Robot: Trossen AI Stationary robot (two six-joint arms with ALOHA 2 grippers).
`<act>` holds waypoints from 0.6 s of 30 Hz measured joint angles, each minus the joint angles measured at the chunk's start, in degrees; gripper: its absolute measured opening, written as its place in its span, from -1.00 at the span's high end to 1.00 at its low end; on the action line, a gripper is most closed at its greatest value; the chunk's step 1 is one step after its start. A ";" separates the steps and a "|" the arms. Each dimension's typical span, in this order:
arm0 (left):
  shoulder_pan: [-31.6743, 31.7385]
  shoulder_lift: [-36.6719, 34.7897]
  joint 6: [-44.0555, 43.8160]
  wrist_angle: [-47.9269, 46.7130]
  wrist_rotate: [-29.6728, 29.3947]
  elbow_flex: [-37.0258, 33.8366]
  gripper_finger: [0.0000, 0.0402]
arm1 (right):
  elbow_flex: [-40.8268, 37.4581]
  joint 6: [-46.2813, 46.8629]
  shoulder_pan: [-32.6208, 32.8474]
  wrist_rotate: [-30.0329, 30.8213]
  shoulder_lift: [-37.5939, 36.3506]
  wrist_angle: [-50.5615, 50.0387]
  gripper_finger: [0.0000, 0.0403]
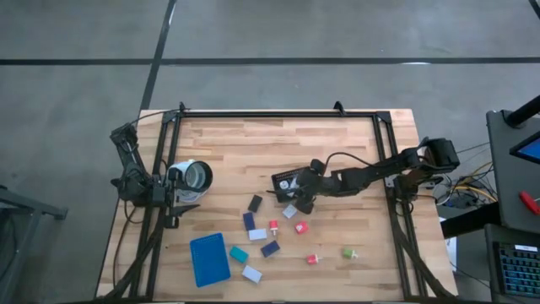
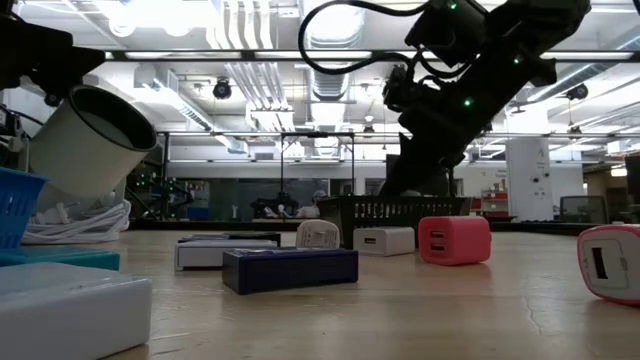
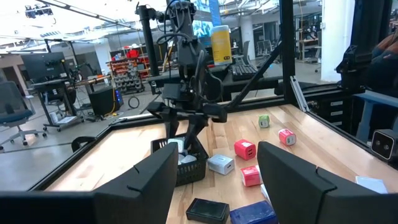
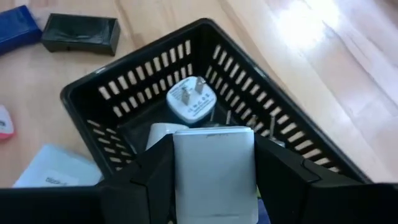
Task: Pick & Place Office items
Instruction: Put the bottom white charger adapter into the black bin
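Observation:
My right gripper [image 4: 214,186] reaches from the table's right side and is shut on a flat white block [image 4: 214,165], right over the open top of the black mesh basket [image 4: 134,65]. A white plug piece [image 4: 191,99] and another white piece [image 4: 163,132] lie on the basket's floor. More office items lie flat on the wood nearer the front: navy blocks [image 1: 249,221], a teal block [image 1: 239,253], a pink piece [image 1: 301,227] and a green one [image 1: 348,252]. My left gripper [image 3: 217,152] stands open at the table's left edge, holding nothing. My right gripper pinches the white block by its two opposite long sides [image 4: 177,168] between its two fingers [image 4: 152,180]. The fingers slant downward from the table's right side. The block is lifted clear, its broad face up, above the pieces in the basket.
A larger flat blue tray [image 1: 209,259] lies at the front left. A black block [image 4: 79,32] and a grey-white block [image 1: 289,211] lie just beside the basket. A dark frame [image 1: 278,113] runs along the table's edges. Bare wood shows at the far side.

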 joint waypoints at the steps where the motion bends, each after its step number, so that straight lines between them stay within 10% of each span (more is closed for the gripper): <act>1: 0.00 0.00 0.00 0.00 0.01 -0.01 -0.12 | 0.00 0.00 -0.01 -0.30 0.00 -0.08 0.09; 18: 0.00 0.00 0.00 0.00 0.01 0.00 -0.12 | 0.00 0.00 0.01 -1.91 -0.02 0.07 -0.09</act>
